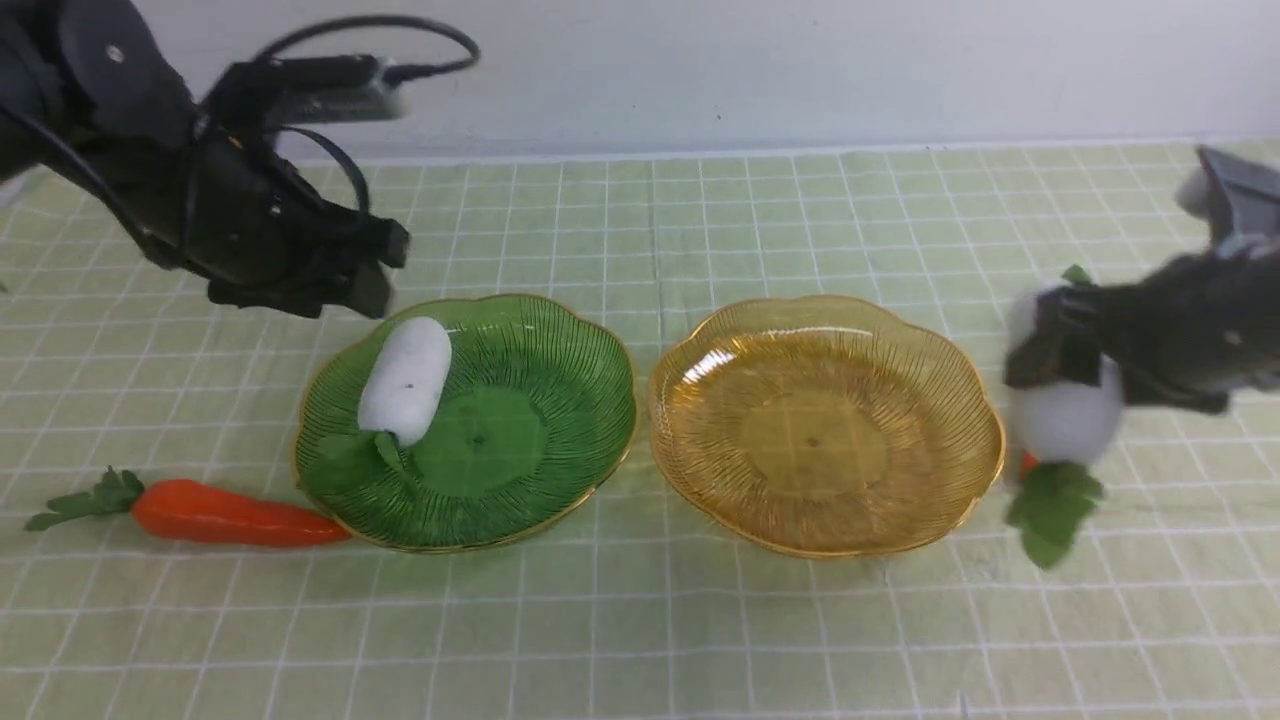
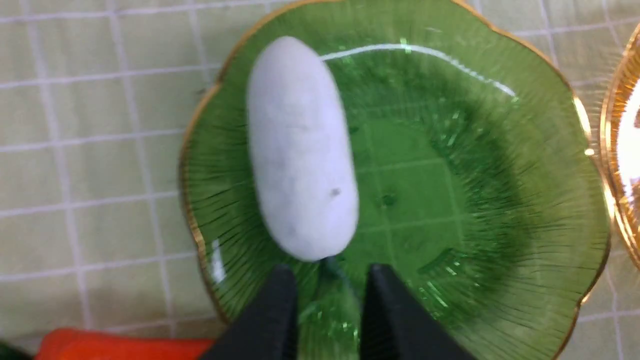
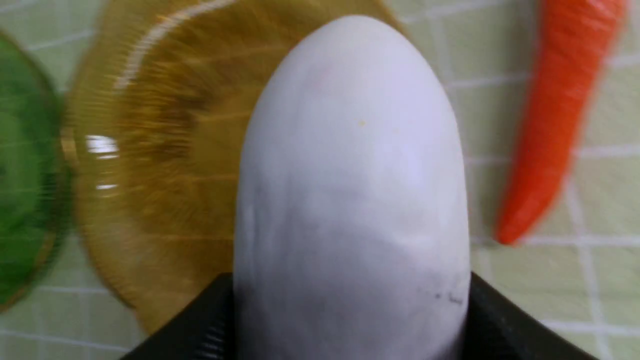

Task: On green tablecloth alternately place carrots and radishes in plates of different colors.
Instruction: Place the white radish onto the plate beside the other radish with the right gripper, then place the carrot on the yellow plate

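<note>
The right gripper point(image 3: 352, 300) grips a smooth, matte white oblong toy radish point(image 3: 352, 175) with green leaves; the left gripper's point(image 2: 330, 300) jaws stand well apart.

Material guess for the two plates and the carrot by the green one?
Green plate and amber plate: likely clear tinted plastic, maybe glass; glossy, cloth grid showing through green. Carrot: probably molded plastic or coated foam, judging by its shiny skin.
</note>
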